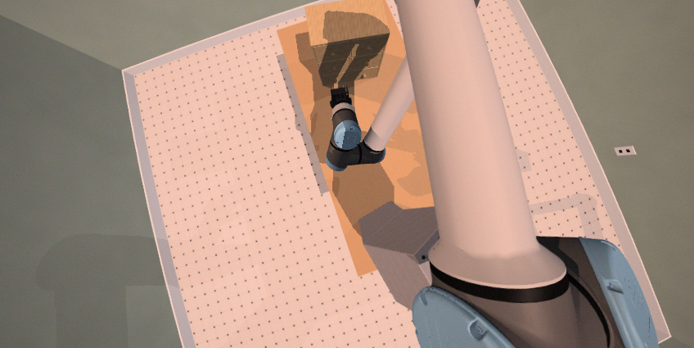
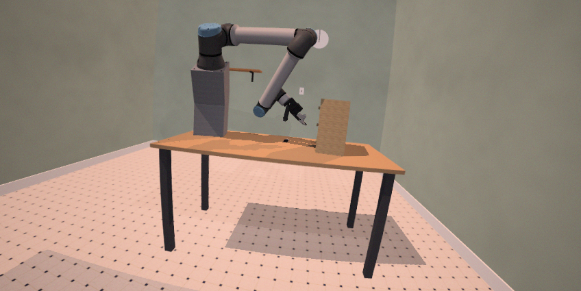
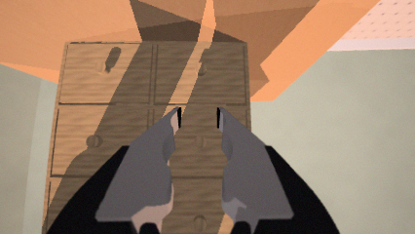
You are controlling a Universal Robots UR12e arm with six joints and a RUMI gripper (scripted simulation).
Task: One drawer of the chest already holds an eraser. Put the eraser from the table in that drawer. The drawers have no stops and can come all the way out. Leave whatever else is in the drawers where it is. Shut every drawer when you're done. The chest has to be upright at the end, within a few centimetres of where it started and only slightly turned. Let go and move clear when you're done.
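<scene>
Hand: narrowly parted, holding nothing, in the air facing the chest front, near a knob, not touching. Chest: upright near the surface far end, visible drawers shut. Eraser: small dark item on the surface before the chest.
</scene>
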